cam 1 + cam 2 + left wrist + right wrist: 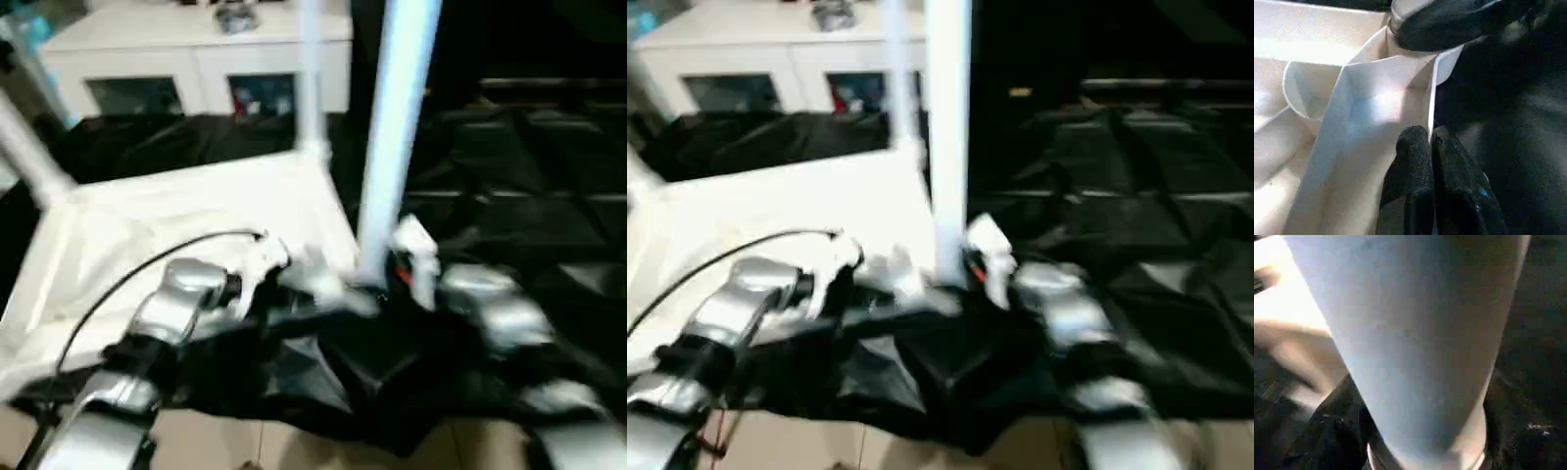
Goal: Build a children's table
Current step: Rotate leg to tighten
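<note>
The children's table lies upside down on the black cloth, its white top (186,220) showing its underside. Three white legs stand up from its corners: a thick near-right one (397,147), a far-right one (312,78) and a left one (27,155). My left gripper (1430,147) is shut on the top's thin side wall (1432,93), right beside the near-right corner socket. My right gripper (407,259) sits against the base of the near-right leg (1415,342); part of it presses on that leg's foot (1449,24) in the left wrist view.
A white glass-door cabinet (196,59) stands behind the work table. Rumpled black cloth (519,206) covers the table to the right and hangs over its front edge. Light floor tiles (245,441) show below. A black cable (127,274) arcs over my left forearm.
</note>
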Controlling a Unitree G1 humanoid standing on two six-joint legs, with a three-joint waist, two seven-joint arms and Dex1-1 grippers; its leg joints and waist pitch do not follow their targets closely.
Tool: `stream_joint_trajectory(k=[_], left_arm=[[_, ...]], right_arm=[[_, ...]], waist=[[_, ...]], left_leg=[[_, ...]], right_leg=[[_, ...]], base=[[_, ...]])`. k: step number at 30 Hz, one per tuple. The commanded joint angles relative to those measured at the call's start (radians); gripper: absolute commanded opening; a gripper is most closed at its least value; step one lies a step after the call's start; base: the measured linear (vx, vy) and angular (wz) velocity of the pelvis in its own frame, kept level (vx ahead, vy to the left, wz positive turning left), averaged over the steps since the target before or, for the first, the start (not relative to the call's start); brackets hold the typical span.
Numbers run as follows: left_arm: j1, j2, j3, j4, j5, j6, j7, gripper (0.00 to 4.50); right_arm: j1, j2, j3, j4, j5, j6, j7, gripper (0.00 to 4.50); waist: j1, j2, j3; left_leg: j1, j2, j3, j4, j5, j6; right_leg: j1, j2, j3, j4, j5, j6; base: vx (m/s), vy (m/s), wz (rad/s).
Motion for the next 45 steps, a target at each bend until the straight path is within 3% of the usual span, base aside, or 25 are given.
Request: stream_joint_trajectory(k=[1, 4, 5, 6, 9, 12, 16, 18, 19, 20, 23, 25, 26, 27, 29, 33, 35, 37, 38, 39, 41, 42, 43, 44, 45], left_arm=[[-0.053, -0.061, 0.018, 0.007, -0.011, -0.002, 0.119, 0.0], [-0.065, -0.089, 0.021, 0.028, -0.004, -0.029, 0.166, 0.0], [-0.069, -0.097, 0.019, 0.035, -0.003, -0.04, 0.175, 0.0], [-0.078, -0.106, 0.009, 0.047, 0.004, -0.07, 0.176, 0.0], [-0.082, -0.107, 0.003, 0.058, 0.013, -0.092, 0.177, 0.0], [-0.084, -0.101, 0.004, 0.07, 0.014, -0.106, 0.174, 0.0], [-0.076, -0.08, -0.017, 0.084, 0.027, -0.162, 0.144, 0.0], [-0.07, -0.072, -0.022, 0.082, 0.028, -0.179, 0.128, 0.0], [-0.062, -0.064, -0.024, 0.074, 0.029, -0.194, 0.12, 0.0], [-0.062, -0.064, -0.024, 0.074, 0.029, -0.194, 0.12, 0.0], [-0.047, -0.067, -0.003, 0.043, -0.004, -0.176, 0.106, 0.0], [-0.029, -0.062, 0.0, 0.005, -0.022, -0.154, 0.089, 0.28], [-0.02, -0.06, 0.003, -0.016, -0.034, -0.138, 0.082, 0.28], [-0.006, -0.055, 0.007, -0.054, -0.049, -0.111, 0.071, 0.62], [0.011, -0.049, 0.013, -0.1, -0.065, -0.077, 0.061, 0.65], [0.102, 0.009, 0.033, -0.343, -0.12, 0.093, 0.034, 1.09], [0.149, 0.062, 0.044, -0.462, -0.158, 0.194, 0.003, 1.14], [0.186, 0.106, 0.058, -0.548, -0.191, 0.264, -0.017, 1.44], [0.225, 0.148, 0.074, -0.634, -0.219, 0.33, -0.027, 1.5], [0.276, 0.203, 0.1, -0.721, -0.242, 0.383, -0.04, 1.5], [0.315, 0.243, 0.12, -0.785, -0.257, 0.422, -0.05, 1.64], [0.349, 0.277, 0.134, -0.838, -0.268, 0.453, -0.059, 1.8], [0.414, 0.337, 0.154, -0.927, -0.293, 0.504, -0.082, 1.8], [0.448, 0.363, 0.161, -0.97, -0.303, 0.528, -0.091, 1.89], [0.477, 0.383, 0.167, -1.003, -0.311, 0.544, -0.097, 1.94]], right_arm=[[-0.006, 0.094, 0.028, 0.063, 0.023, 0.017, -0.076, 2.67], [-0.017, 0.121, 0.0, 0.096, 0.019, 0.002, -0.18, 2.67], [-0.021, 0.131, -0.012, 0.107, 0.021, -0.008, -0.196, 3.23], [-0.027, 0.145, -0.036, 0.122, 0.032, -0.022, -0.204, 3.37], [-0.033, 0.151, -0.043, 0.137, 0.033, -0.033, -0.199, 3.43], [-0.025, 0.135, -0.031, 0.122, 0.012, -0.055, -0.213, 3.84], [0.007, 0.058, -0.02, 0.028, 0.005, -0.048, -0.15, 4.01], [0.041, -0.011, -0.019, -0.061, 0.021, -0.019, -0.068, 4.01], [0.08, -0.086, -0.022, -0.154, 0.052, 0.018, 0.025, 4.01], [0.08, -0.086, -0.022, -0.154, 0.052, 0.018, 0.025, 4.01], [0.155, -0.213, -0.025, -0.304, 0.112, 0.071, 0.191, 4.01], [0.21, -0.285, -0.002, -0.4, 0.155, 0.123, 0.305, 4.08], [0.23, -0.306, 0.011, -0.437, 0.171, 0.146, 0.347, 4.08], [0.248, -0.323, 0.026, -0.47, 0.187, 0.165, 0.386, 4.12], [0.261, -0.33, 0.039, -0.499, 0.197, 0.181, 0.409, 4.12], [0.248, -0.276, 0.075, -0.52, 0.195, 0.2, 0.395, 4.12], [0.233, -0.245, 0.092, -0.515, 0.193, 0.205, 0.375, 4.12], [0.213, -0.214, 0.1, -0.491, 0.181, 0.189, 0.347, 4.12], [0.194, -0.184, 0.105, -0.468, 0.171, 0.186, 0.313, 4.12], [0.164, -0.14, 0.105, -0.42, 0.154, 0.169, 0.259, 4.12], [0.141, -0.106, 0.105, -0.383, 0.143, 0.157, 0.218, 4.12], [0.123, -0.078, 0.101, -0.349, 0.136, 0.146, 0.179, 4.12], [0.094, -0.028, 0.093, -0.295, 0.131, 0.113, 0.121, 4.12], [0.08, -0.002, 0.084, -0.269, 0.139, 0.105, 0.099, 4.12], [0.07, 0.02, 0.077, -0.249, 0.148, 0.098, 0.086, 4.12]], waist=[[-0.005, -0.01, -0.055], [-0.003, -0.01, -0.065], [-0.003, -0.012, -0.064], [0.0, -0.01, -0.066], [0.003, 0.002, -0.063], [-0.001, 0.001, -0.059], [0.001, -0.008, -0.062], [0.006, -0.018, -0.063], [0.013, -0.019, -0.065], [0.017, -0.018, -0.066], [0.025, -0.03, -0.069], [0.037, -0.034, -0.069], [0.038, -0.032, -0.069], [0.04, -0.025, -0.069], [0.035, -0.029, -0.065], [0.025, -0.02, -0.06], [0.021, -0.017, -0.061], [0.011, -0.013, -0.057], [0.01, -0.018, -0.058], [0.007, -0.021, -0.06], [0.003, -0.012, -0.057], [0.005, -0.019, -0.058], [0.006, -0.017, -0.058], [0.004, -0.027, -0.057], [0.005, -0.021, -0.054]], left_leg=[[0.007, 0.015, -0.009, -0.077, -0.256, 0.01], [0.003, 0.013, -0.006, -0.067, -0.171, 0.041], [0.001, 0.012, -0.004, -0.066, -0.162, 0.05], [0.002, 0.011, -0.004, -0.064, -0.148, 0.064], [0.002, 0.012, -0.004, -0.065, -0.163, 0.077], [0.005, 0.014, -0.004, -0.07, -0.217, 0.057], [0.004, 0.015, -0.003, -0.067, -0.204, 0.06], [0.0, 0.014, -0.002, -0.064, -0.171, 0.077], [-0.001, 0.014, -0.001, -0.06, -0.146, 0.092], [0.0, 0.014, -0.001, -0.058, -0.132, 0.102], [-0.009, 0.012, 0.0, -0.051, -0.098, 0.133], [-0.012, 0.015, 0.001, -0.046, -0.081, 0.164], [-0.014, 0.015, 0.001, -0.045, -0.075, 0.166], [-0.015, 0.015, 0.0, -0.044, -0.076, 0.166], [-0.014, 0.02, -0.001, -0.048, -0.092, 0.159], [-0.006, 0.023, -0.001, -0.056, -0.15, 0.117], [-0.006, 0.026, -0.005, -0.062, -0.15, 0.097], [-0.005, 0.022, -0.005, -0.066, -0.174, 0.079], [0.0, 0.024, -0.003, -0.065, -0.177, 0.069], [-0.008, 0.024, -0.01, -0.068, -0.161, 0.062], [0.002, 0.023, -0.005, -0.067, -0.172, 0.055], [0.0, 0.021, -0.005, -0.067, -0.158, 0.051], [0.002, 0.023, -0.005, -0.068, -0.152, 0.049], [0.0, 0.023, -0.004, -0.07, -0.145, 0.051], [0.002, 0.021, -0.004, -0.072, -0.146, 0.052]], right_leg=[[0.044, -0.047, 0.034, -0.088, -0.267, -0.197], [0.049, -0.045, 0.033, -0.075, -0.117, -0.224], [0.049, -0.044, 0.033, -0.074, -0.095, -0.229], [0.05, -0.045, 0.032, -0.073, -0.07, -0.238], [0.052, -0.046, 0.029, -0.074, -0.083, -0.242], [0.05, -0.045, 0.029, -0.081, -0.145, -0.233], [0.053, -0.044, 0.032, -0.077, -0.121, -0.227], [0.056, -0.044, 0.032, -0.075, -0.088, -0.228], [0.06, -0.042, 0.031, -0.072, -0.066, -0.222], [0.061, -0.04, 0.031, -0.07, -0.047, -0.219], [0.065, -0.042, 0.03, -0.063, 0.002, -0.224], [0.062, -0.043, 0.028, -0.063, -0.004, -0.221], [0.06, -0.044, 0.028, -0.062, -0.014, -0.222], [0.057, -0.044, 0.026, -0.064, -0.036, -0.224], [0.053, -0.043, 0.025, -0.067, -0.06, -0.236], [0.043, -0.042, 0.027, -0.074, -0.153, -0.239], [0.045, -0.043, 0.029, -0.067, -0.143, -0.243], [0.041, -0.037, 0.028, -0.071, -0.164, -0.234], [0.038, -0.037, 0.03, -0.067, -0.158, -0.237], [0.045, -0.043, 0.029, -0.058, -0.149, -0.243], [0.033, -0.038, 0.031, -0.065, -0.161, -0.24], [0.037, -0.039, 0.031, -0.061, -0.153, -0.241], [0.035, -0.039, 0.032, -0.059, -0.142, -0.241], [0.036, -0.038, 0.032, -0.059, -0.132, -0.242], [0.032, -0.034, 0.031, -0.058, -0.127, -0.243]], base=[[0.0, 0.0, 0.0], [0.0, 0.0, 0.0], [0.0, 0.0, 0.0], [0.0, 0.0, 0.0], [0.0, 0.0, 0.0], [0.0, 0.0, 0.0], [0.0, 0.0, 0.0], [0.0, 0.0, 0.0], [0.0, 0.0, 0.0], [0.0, 0.0, 0.0], [0.0, 0.0, 0.0], [0.0, 0.0, 0.0], [0.0, 0.0, 0.0], [0.0, 0.0, 0.0], [0.0, 0.0, 0.0], [0.0, 0.0, 0.0], [0.0, 0.0, 0.0], [0.0, 0.0, 0.0], [0.0, 0.0, 0.0], [0.0, 0.0, 0.0], [0.0, 0.0, 0.0], [0.0, 0.0, 0.0], [0.0, 0.0, 0.0], [0.0, 0.0, 0.0], [0.0, 0.0, 0.0]])
